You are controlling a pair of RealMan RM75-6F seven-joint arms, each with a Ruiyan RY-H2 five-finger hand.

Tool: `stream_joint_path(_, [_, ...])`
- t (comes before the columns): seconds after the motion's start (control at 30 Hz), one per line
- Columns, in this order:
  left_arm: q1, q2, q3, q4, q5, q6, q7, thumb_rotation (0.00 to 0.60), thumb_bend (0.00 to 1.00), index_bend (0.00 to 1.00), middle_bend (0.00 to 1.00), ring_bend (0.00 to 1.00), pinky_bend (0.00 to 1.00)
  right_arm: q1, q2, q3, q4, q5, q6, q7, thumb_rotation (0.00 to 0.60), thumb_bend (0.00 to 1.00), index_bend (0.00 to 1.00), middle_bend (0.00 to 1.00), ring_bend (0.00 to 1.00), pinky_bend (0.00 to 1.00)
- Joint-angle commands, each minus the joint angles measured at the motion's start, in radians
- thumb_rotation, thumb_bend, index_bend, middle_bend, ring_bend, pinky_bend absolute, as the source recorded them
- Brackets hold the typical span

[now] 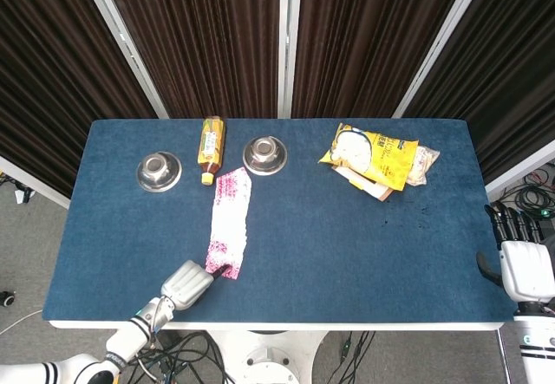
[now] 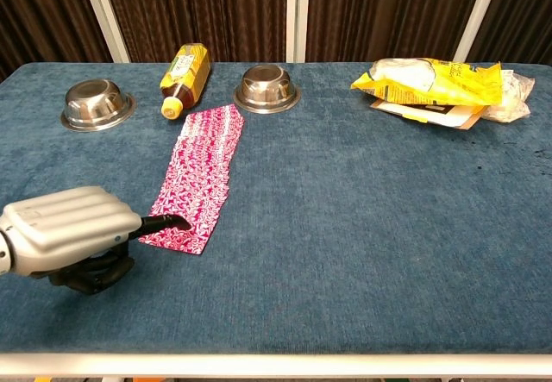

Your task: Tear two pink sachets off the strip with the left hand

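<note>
Your left hand (image 2: 69, 231) sits low at the table's (image 1: 286, 297) near-left edge, back upward, most fingers curled under and gripping nothing. One dark fingertip (image 2: 172, 222) reaches out onto the near end of the pink sachet strip (image 2: 198, 175); you cannot tell whether it presses down or only touches.

That strip lies flat, running from beside your fingertip away toward the far side, its far end near the cap of a bottle (image 1: 211, 146) lying on its side. A steel bowl (image 1: 159, 171) stands to the left of the bottle, well apart from the strip, and a second steel bowl (image 1: 264, 154) stands just right of it.

Right of the strip you have a wide bare stretch of blue cloth, reaching to the near edge. At the far right a yellow snack bag (image 1: 371, 157) rests on other packets, close to the far edge.

Your right hand (image 1: 525, 263) hangs off the table's right edge, fingers straight and apart, holding nothing.
</note>
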State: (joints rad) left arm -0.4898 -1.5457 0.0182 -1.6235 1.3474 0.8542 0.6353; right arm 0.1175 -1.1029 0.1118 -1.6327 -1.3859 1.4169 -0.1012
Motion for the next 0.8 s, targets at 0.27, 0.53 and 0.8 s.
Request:
stream_joint_path(0.27, [-0.020, -0.025, 0.023, 0.022, -0.050, 0.003, 0.043, 0.600, 0.63, 0.10, 0.90, 0.88, 0.85, -0.002, 0.002, 0.000, 0.010, 0.003, -0.002, 0.019, 0.600, 0.31, 0.00, 0.00, 0.00, 0.00])
stream_joint_path(0.53, [-0.022, -0.005, 0.035, 0.013, -0.111, 0.027, 0.071, 0.600, 0.63, 0.10, 0.90, 0.88, 0.85, -0.001, -0.013, 0.001, 0.023, 0.002, 0.009, -0.012, 0.600, 0.31, 0.00, 0.00, 0.00, 0.00])
stream_joint_path(0.8, [-0.021, 0.023, 0.055, 0.020, -0.158, 0.042, 0.075, 0.600, 0.63, 0.10, 0.90, 0.88, 0.85, 0.006, -0.019, 0.002, 0.018, 0.005, 0.000, -0.028, 0.600, 0.31, 0.00, 0.00, 0.00, 0.00])
